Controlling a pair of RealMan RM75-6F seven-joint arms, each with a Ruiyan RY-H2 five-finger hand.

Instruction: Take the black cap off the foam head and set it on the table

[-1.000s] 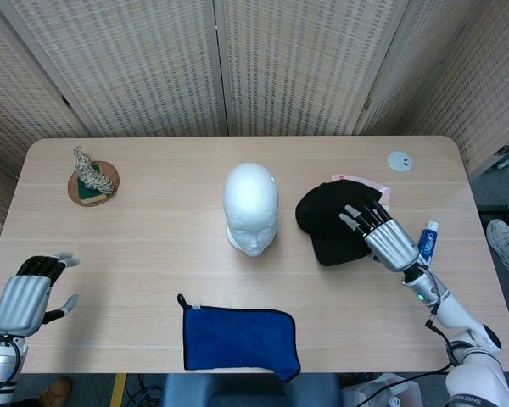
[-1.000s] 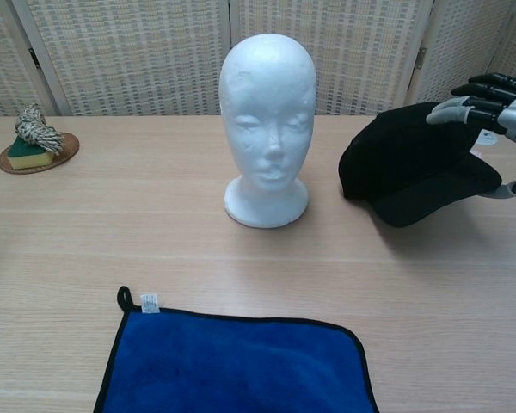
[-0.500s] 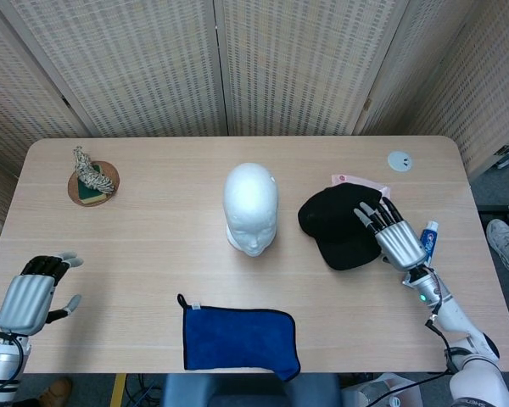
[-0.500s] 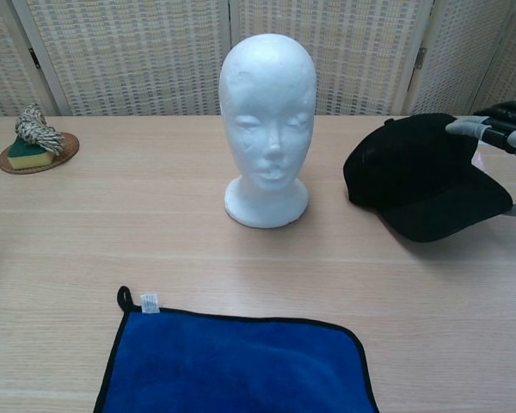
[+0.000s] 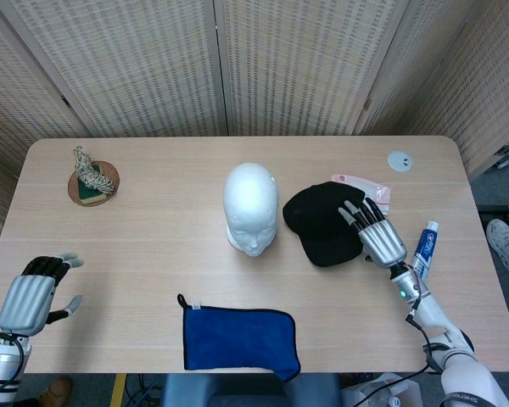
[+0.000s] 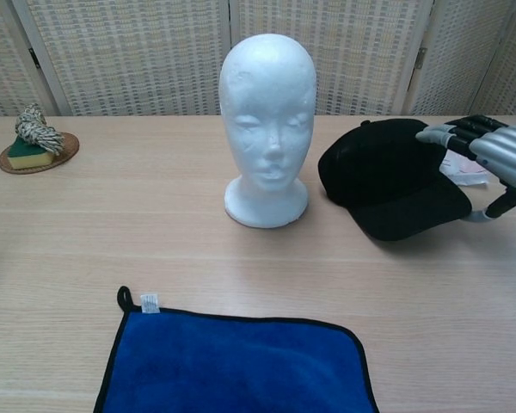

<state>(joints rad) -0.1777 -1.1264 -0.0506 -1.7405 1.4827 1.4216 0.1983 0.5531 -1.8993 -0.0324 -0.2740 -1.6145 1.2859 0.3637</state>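
The white foam head (image 5: 250,203) (image 6: 268,112) stands bare and upright at mid table. The black cap (image 5: 318,222) (image 6: 387,185) lies on the table just to its right, brim toward the front. My right hand (image 5: 375,236) (image 6: 490,159) grips the cap's right side, fingers spread over the crown and thumb down at the brim's edge. My left hand (image 5: 32,297) hangs off the table's front left corner, holding nothing, fingers loosely extended. It does not show in the chest view.
A blue cloth (image 5: 237,337) (image 6: 232,366) lies at the front edge. A round coaster with a sponge and scrubber (image 5: 92,180) (image 6: 33,142) sits far left. A pink packet (image 5: 365,184), a toothpaste tube (image 5: 424,244) and a small white disc (image 5: 399,160) lie around the right hand.
My right hand has slid the cap leftward, closer to the foam head, after carrying it slightly right half a second ago. The left hand has barely moved.
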